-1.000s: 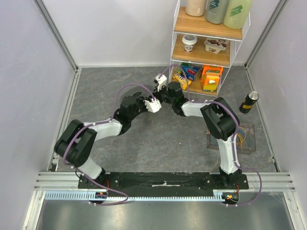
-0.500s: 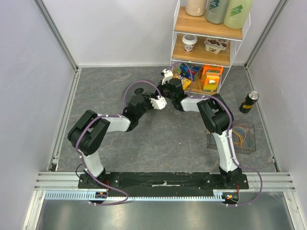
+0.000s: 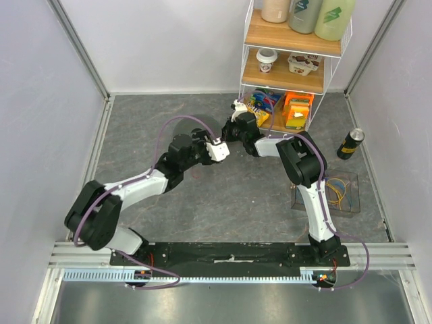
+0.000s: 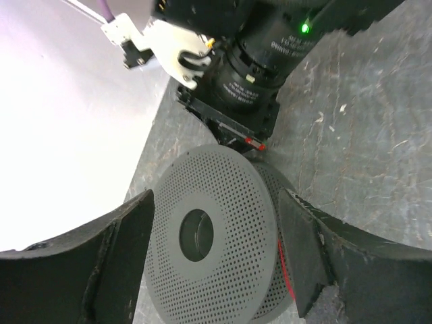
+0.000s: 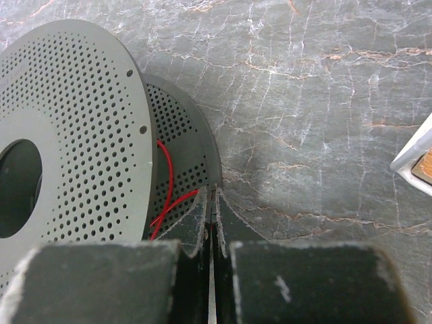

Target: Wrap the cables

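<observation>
**A:** Right wrist view first. What do the fingers do there?

**B:** The right gripper has its two fingers pressed flat together. The tips sit at the rim of the lower disc of the grey spool, which lies on the stone-grey table.

**A:** And the wire?

**B:** A red cable lies between the two discs of the spool. One end runs up to the fingertips (I cannot tell if it is pinched there).

**A:** The other arm?

**B:** In the left wrist view the left gripper hangs over the spool with its fingers spread wide, one at each side of the upper disc. I cannot tell if they touch it.

**A:** Farther away?

**B:** In the top view the loose cables, orange, yellow and blue, lie in a clear tray on the right side of the table, just beside the right arm and well apart from both grippers. A shelf stands at the back wall.
</observation>
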### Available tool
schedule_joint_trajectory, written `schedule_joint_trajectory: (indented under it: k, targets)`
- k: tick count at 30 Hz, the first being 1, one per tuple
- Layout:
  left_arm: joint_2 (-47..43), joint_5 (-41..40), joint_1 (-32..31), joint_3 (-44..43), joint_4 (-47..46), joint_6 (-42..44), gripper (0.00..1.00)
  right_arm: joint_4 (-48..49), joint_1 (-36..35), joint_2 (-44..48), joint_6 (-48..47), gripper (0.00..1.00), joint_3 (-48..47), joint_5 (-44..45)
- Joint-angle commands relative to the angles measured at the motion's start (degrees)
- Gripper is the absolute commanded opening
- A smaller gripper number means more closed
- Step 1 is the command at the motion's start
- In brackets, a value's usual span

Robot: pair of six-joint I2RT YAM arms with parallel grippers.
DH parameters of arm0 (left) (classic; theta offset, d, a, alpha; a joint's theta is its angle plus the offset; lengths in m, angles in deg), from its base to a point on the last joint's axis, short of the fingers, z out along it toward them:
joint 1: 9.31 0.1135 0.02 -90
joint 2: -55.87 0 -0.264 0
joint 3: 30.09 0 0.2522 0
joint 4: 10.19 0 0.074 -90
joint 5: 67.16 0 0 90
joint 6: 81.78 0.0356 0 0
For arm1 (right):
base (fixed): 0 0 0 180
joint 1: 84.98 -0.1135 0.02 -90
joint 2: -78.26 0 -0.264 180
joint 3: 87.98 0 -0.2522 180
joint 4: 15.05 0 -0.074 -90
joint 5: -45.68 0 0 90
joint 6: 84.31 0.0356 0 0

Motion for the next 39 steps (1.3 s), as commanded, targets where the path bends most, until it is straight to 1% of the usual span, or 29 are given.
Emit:
schedule_joint_trajectory:
  k: [1, 5, 9, 10, 11, 13, 15, 17, 20, 25, 30, 32, 35, 36, 39]
  targets:
    - [-8.2, 7.48, 1.18, 2.48, 8.18, -5.28, 0.81, -0.5, 0.17, -1.39, 1.96, 0.0, -2.42, 0.93]
    - [-13.21, 10.72, 3.99, 1.61, 16.43, -10.03, 0.81, -1.2, 0.35, -1.57, 2.23, 0.0, -2.77, 0.84]
    - [-17.17, 16.61, 7.33, 2.74, 21.81, -9.07, 0.79, -1.9, 0.35, -1.57, 2.4, 0.0, -2.86, 0.84]
    - [-17.44, 18.1, 8.04, 2.57, 24.17, -8.72, 0.78, -2.17, 0.43, -1.39, 2.49, 0.04, -2.86, 0.93]
    - [-17.44, 18.73, 8.74, 2.48, 25.93, -8.72, 0.77, -2.43, 0.52, -1.22, 2.58, 0.11, -2.69, 0.93]
    - [-17.61, 19.78, 9.97, 2.48, 28.13, -10.03, 0.76, -3.05, 0.7, -0.52, 2.67, 0.14, -2.6, 1.28]
    - [-17.97, 20.92, 11.2, 2.66, 28.59, -11.87, 0.76, -3.49, 0.96, 0.1, 2.49, 0.19, -2.07, 1.45]
    - [-18.23, 20.93, 11.47, 2.66, 28.85, -12.93, 0.77, -4.19, 1.22, 0.72, 2.4, 0.29, -1.63, 1.72]
    - [-18.84, 21.89, 11.56, 3.09, 29.99, -11.97, 0.77, -4.54, 1.49, 1.59, 2.31, 0.34, -0.93, 1.63]
    - [-20.16, 23.3, 11.47, 5.03, 32.18, -6.88, 0.75, -5.68, 1.84, 3.44, 1.62, 0.45, 0.3, 2.07]
    - [-20.6, 25.84, 11.56, 4.85, 36.93, -3.54, 0.74, -6.91, 2.54, 5.02, 0.82, 0.5, 1.53, 2.25]
    - [-20.6, 27.08, 11.56, 5.03, 38.51, -1.87, 0.72, -6.91, 2.72, 5.72, 0.56, 0.5, 2.23, 2.16]
    - [-19.38, 28.22, 11.38, 4.77, 40.1, -0.29, 0.66, -7.35, 2.98, 6.6, 0.47, 0.5, 2.94, 1.9]
    - [-18.68, 28.14, 11.12, 4.51, 40.53, 0.41, 0.63, -7.44, 2.98, 7.04, 0.47, 0.5, 3.2, 1.89]
    - [-16.31, 25.42, 9.46, 3.89, 39.75, 0.86, 0.6, -7.53, 3.16, 8.01, 0.38, 0.51, 4.26, 1.55]
